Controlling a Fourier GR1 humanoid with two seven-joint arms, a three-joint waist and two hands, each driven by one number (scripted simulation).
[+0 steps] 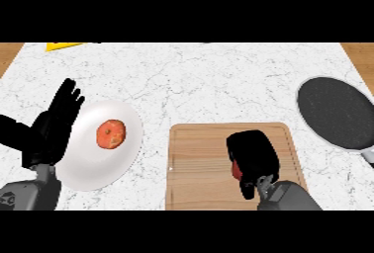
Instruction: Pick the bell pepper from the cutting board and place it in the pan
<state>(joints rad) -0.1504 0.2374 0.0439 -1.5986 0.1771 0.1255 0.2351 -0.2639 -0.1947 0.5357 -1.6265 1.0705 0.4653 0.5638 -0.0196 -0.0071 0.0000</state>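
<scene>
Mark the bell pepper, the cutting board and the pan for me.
bell pepper (pixel 236 169), head view, its visible red edge.
cutting board (pixel 199 158), head view, bare wood left of centre.
pan (pixel 335 112), head view, middle of its dark base.

We look through a single view, set at our head and aimed steeply down onto the white marble counter (pixel 219 74). The wooden cutting board (pixel 208 148) sits just below the middle of the frame, close to us, with its near edge right at the lower limit. Our forearms come in from that same lower edge. The left hand (pixel 55 123) shows left of the board and the right hand (pixel 252 153) over it. Right of the board, the black pan (pixel 335 111) reaches the frame's side. Left of the board, the white plate (pixel 91 170) fits whole. Beyond the board the counter narrows, with brown wood (pixel 9 54) outside both of its side edges.
</scene>
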